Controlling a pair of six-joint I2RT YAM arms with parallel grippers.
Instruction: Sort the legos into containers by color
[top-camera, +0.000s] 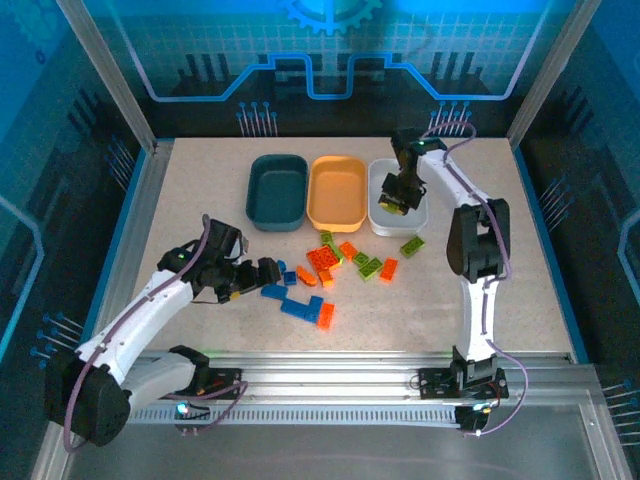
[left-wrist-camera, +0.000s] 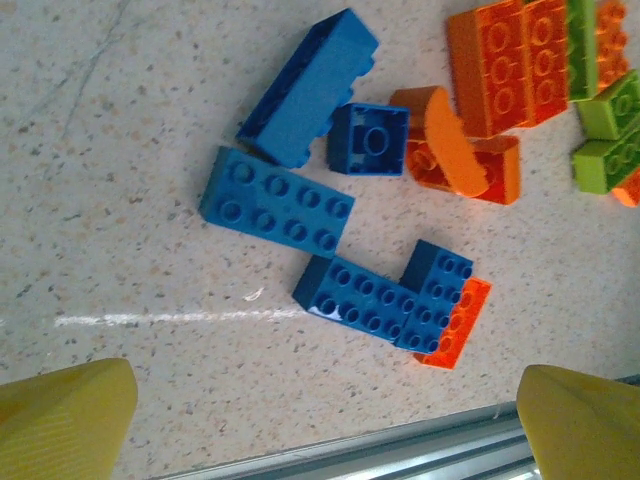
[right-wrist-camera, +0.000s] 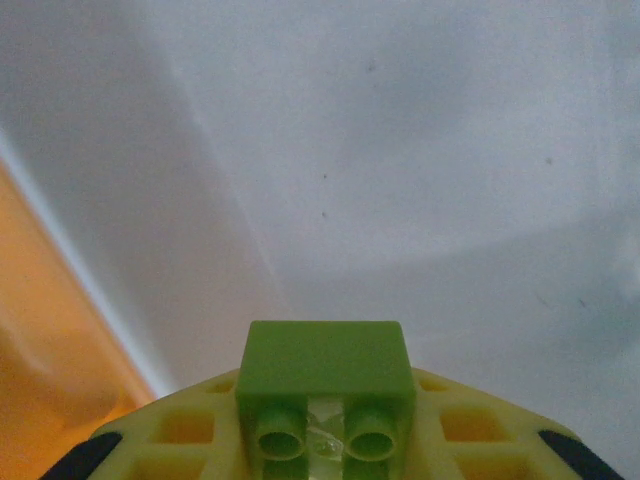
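Hard, glossy plastic across the legos (top-camera: 330, 265), round studs in tidy rows; loose in a scatter near the middle of the table (top-camera: 190, 190), just in front of three tubs. Closest to the left wrist camera: a long blue block (left-wrist-camera: 308, 85) tipped on its side, a small square blue brick (left-wrist-camera: 368, 140) touching it, a flat blue plate (left-wrist-camera: 275, 200), and an L-shaped blue cluster (left-wrist-camera: 370, 300) lying partly over an orange plate (left-wrist-camera: 465, 320); beyond these, chunky orange bricks (left-wrist-camera: 505, 60) and lime pieces (left-wrist-camera: 605, 130), partly cut off by the frame.

Rounded-rectangular, thin-walled, side by side toward the far edge: teal tub (top-camera: 277, 195), orange tub (top-camera: 337, 195), white tub (top-camera: 385, 228); gaps between the walls too small to judge.

Right hand (top-camera: 392, 203) over the white tub, pinching a lime green brick (right-wrist-camera: 325, 375) between pale yellow ribbed fingers (right-wrist-camera: 180, 430); studs toward the wrist camera, lower part out of frame; contact with the tub floor impossible to judge; blurred orange wall at one side.

Left hand (top-camera: 265, 272) well above the table beside the blue pieces, on the side toward the left edge, spread wide and empty; finely ridged yellow fingertips (left-wrist-camera: 60, 420).

Speckled, stone-look beige tabletop with one streak of glare; aluminium rails (top-camera: 350, 380) along the near edge; blue-lit panels (top-camera: 330, 50) with a circuit pattern all round.
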